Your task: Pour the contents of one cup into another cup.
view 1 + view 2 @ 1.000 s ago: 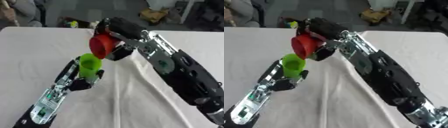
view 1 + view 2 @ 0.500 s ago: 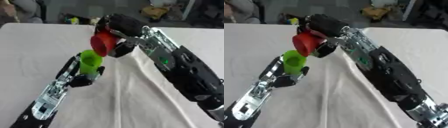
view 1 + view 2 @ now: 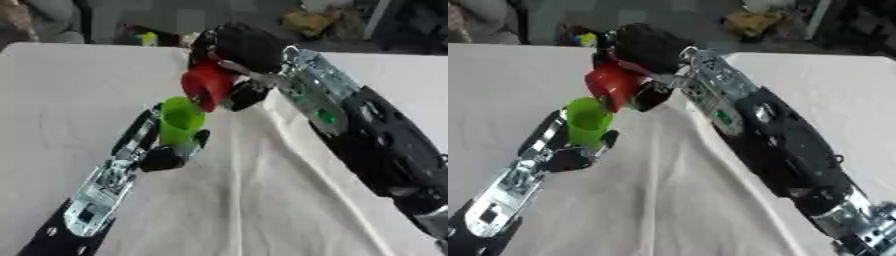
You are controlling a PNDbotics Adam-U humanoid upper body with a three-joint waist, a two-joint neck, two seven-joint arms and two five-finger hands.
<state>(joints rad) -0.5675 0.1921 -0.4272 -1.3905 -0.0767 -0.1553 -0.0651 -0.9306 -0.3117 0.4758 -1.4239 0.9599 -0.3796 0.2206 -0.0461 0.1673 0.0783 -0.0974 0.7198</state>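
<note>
My left hand [image 3: 168, 154] is shut on a green cup [image 3: 180, 121], held upright above the white cloth. Right above and behind it, my right hand [image 3: 236, 47] is shut on a red cup [image 3: 206, 86]. The red cup is tipped over sideways, its mouth turned down toward the green cup's rim. The two cups nearly touch. Nothing I can make out falls between them, and the red cup's inside is hidden.
A white cloth [image 3: 262, 200] with long creases covers the table. At the far edge lie a small yellow-green thing [image 3: 149, 38] and a yellowish bag [image 3: 308, 20] on the floor beyond. A person's sleeve shows at the far left corner.
The red cup has tipped a little further toward the green cup. Both hands keep their hold and stay in about the same place.
</note>
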